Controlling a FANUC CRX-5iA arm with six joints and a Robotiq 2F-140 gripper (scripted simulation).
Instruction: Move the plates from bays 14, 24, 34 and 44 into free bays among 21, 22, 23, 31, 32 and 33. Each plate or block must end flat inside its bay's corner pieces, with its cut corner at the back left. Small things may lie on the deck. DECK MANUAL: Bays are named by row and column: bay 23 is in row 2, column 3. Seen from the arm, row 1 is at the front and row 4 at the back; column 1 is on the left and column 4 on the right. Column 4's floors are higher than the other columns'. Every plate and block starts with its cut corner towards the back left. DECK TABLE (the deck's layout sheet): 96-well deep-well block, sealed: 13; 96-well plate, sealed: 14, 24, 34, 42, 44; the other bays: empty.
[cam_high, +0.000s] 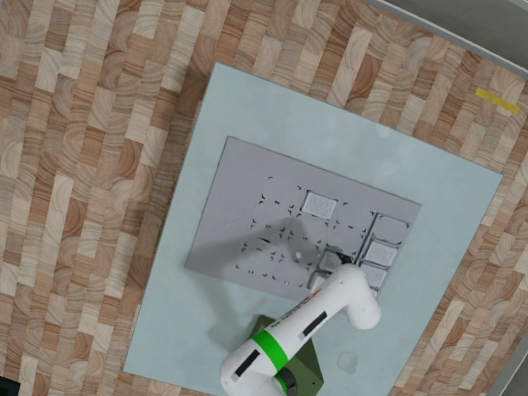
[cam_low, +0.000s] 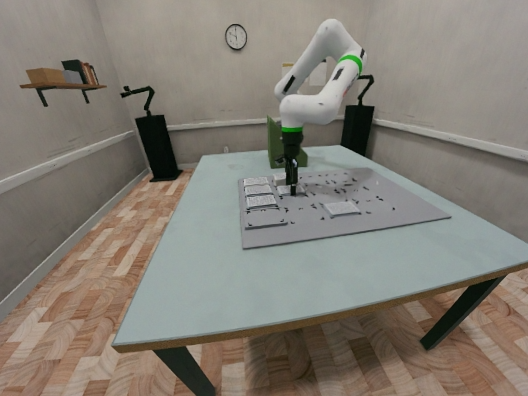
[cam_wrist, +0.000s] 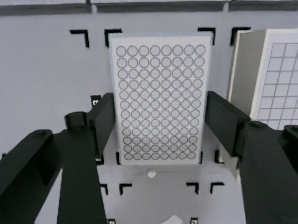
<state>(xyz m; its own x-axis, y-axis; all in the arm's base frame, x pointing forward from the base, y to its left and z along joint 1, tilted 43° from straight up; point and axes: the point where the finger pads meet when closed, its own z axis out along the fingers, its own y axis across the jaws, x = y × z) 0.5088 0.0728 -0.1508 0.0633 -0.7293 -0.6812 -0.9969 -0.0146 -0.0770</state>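
My gripper (cam_wrist: 159, 105) (cam_low: 291, 189) is shut on a sealed 96-well plate (cam_wrist: 159, 65) (cam_high: 328, 261) (cam_low: 285, 191), with one finger on each long side. The plate sits low over the bay in row 2, column 3, between black corner pieces; I cannot tell whether it rests on the floor. Three more sealed plates (cam_low: 256, 181) (cam_low: 258, 190) (cam_low: 261, 201) lie on the raised column 4; two of them show in the overhead view (cam_high: 382, 253) (cam_high: 375, 275). The back bay (cam_high: 391, 230) (cam_low: 265, 220) of column 4 is empty. Another sealed plate (cam_high: 320, 204) (cam_low: 341, 207) lies in bay 42.
The tall sealed deep-well block (cam_wrist: 270, 85) (cam_low: 280, 176) stands close beside the held plate, in bay 13. A small white bit (cam_wrist: 150, 173) lies on the grey deck (cam_high: 235, 200) (cam_low: 350, 225) (cam_wrist: 50, 75) by the plate's end. The arm hides bay 14 in the overhead view.
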